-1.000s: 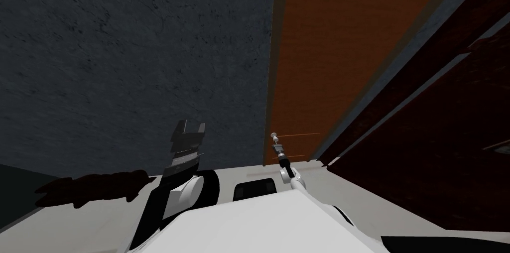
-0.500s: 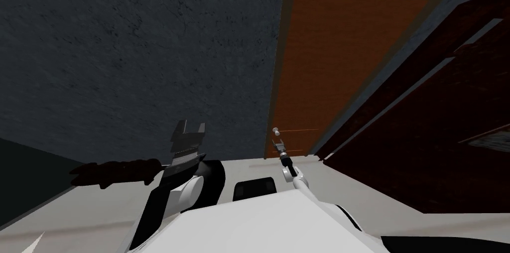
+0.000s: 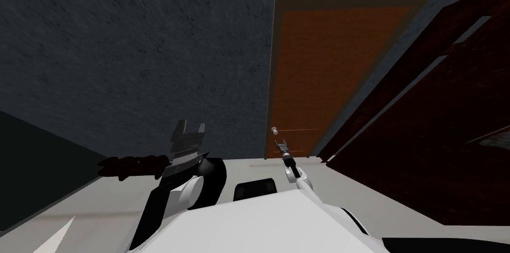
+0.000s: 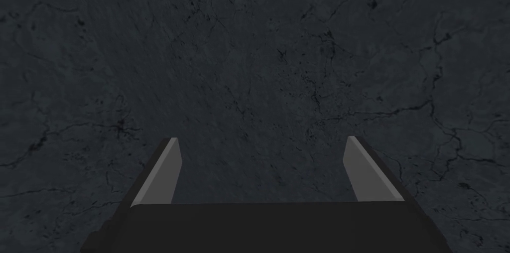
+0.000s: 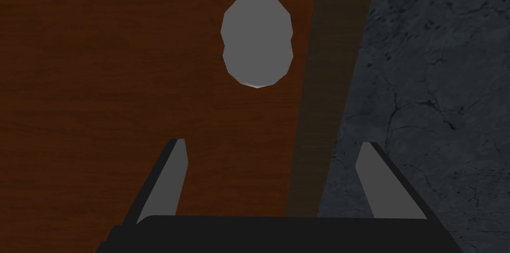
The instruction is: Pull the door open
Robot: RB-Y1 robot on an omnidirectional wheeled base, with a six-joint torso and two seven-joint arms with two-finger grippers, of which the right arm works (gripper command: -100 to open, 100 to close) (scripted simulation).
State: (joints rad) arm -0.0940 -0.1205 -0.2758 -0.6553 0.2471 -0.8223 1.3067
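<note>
Dark grey cracked wall (image 3: 124, 56) runs across the room, and set into it is an orange-brown wooden door (image 3: 328, 75) inside a darker brown frame (image 3: 270, 90). The door looks shut, its panel lying flush within the frame. A round light grey door knob (image 3: 274, 129) sits low on the panel, close to the frame edge nearest the wall.

In the head view the right gripper (image 3: 283, 144) reaches toward the door at the end of its thin arm, with its tip just short of the knob and apart from it. In the right wrist view the same gripper (image 5: 274, 178) is spread wide and holds nothing. One grey blade finger (image 5: 170, 180) stands in front of the door panel (image 5: 99, 90), and the other (image 5: 381, 180) stands in front of the wall (image 5: 438, 90). The knob (image 5: 257, 40) lies ahead of the fingertips, roughly in line with the gap between them, and touches neither finger. The frame strip (image 5: 323, 90) runs just beside it.

The left gripper (image 3: 191, 125) is raised in front of the wall, well apart from the door. Its fingers (image 4: 164, 175) are spread and hold nothing.

A tall dark red-brown piece of furniture (image 3: 448, 140) stands beside the door's far edge. A dark irregular shape (image 3: 129, 165) lies on the light grey floor (image 3: 89, 205) where it meets the wall, but what it is cannot be told.
</note>
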